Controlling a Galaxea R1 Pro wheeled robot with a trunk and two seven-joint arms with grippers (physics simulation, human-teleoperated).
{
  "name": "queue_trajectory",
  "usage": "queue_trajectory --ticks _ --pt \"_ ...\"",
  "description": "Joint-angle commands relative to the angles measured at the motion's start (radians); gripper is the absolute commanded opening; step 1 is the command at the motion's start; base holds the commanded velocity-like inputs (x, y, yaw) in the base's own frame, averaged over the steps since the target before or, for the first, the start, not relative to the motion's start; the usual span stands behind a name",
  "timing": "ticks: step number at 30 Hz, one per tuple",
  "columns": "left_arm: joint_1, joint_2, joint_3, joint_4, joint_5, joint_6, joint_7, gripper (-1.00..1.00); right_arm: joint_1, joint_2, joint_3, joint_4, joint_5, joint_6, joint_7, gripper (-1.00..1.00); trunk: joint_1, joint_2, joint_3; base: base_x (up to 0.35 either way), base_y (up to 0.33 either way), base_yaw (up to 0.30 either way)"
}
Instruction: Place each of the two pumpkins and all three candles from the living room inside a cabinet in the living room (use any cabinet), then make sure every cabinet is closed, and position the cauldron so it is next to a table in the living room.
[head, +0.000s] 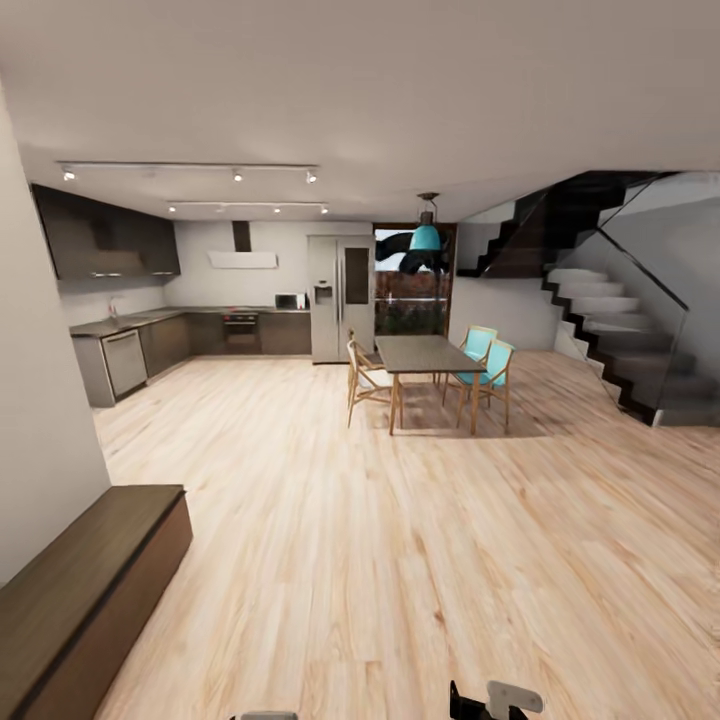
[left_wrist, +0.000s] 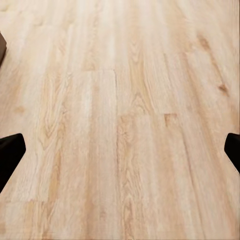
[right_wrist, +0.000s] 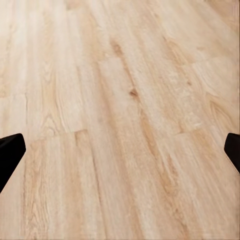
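The cabinet (head: 90, 590), a long, low, dark brown console, stands against the white wall at the lower left of the head view, and its front looks flush and shut. The pumpkins, candles and cauldron are out of view. My left gripper (left_wrist: 120, 152) is open over bare light plank floor, its black fingertips (left_wrist: 10, 152) far apart with nothing between them. My right gripper (right_wrist: 120, 150) is also open over the floor, and its fingertips (right_wrist: 9, 152) hold nothing.
Ahead stands a wooden dining table (head: 425, 355) with several chairs, two of them teal (head: 490, 365). A kitchen with grey counters (head: 120, 350) and a steel fridge (head: 340, 297) lies at the back left. A dark staircase (head: 610, 330) rises at the right. Wide plank floor (head: 400, 560) stretches between.
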Motion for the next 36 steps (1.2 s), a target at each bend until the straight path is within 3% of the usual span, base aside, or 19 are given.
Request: queue_trajectory --ticks 1,10,17,36 --pt "0.000 0.001 -0.005 0.001 0.010 -0.005 0.006 1.00 -0.001 -0.001 0.009 0.001 -0.009 -0.005 -0.006 1.00 0.001 0.000 0.000 0.303 -0.084 -0.199" --pt "0.000 0.001 -0.006 0.008 0.010 -0.004 0.006 1.00 -0.001 0.008 0.002 -0.002 -0.012 -0.001 -0.010 1.00 0.001 0.000 -0.005 0.305 -0.080 -0.026" --pt "0.000 0.001 -0.005 0.047 0.012 -0.005 0.007 1.00 -0.001 0.008 0.000 -0.001 -0.013 0.001 -0.011 1.00 0.001 0.000 -0.015 0.306 -0.049 0.011" --pt "0.000 0.001 -0.005 0.050 0.012 -0.005 0.007 1.00 -0.001 0.009 0.000 -0.001 -0.012 0.001 -0.011 1.00 0.001 0.000 -0.046 0.309 -0.002 0.000"
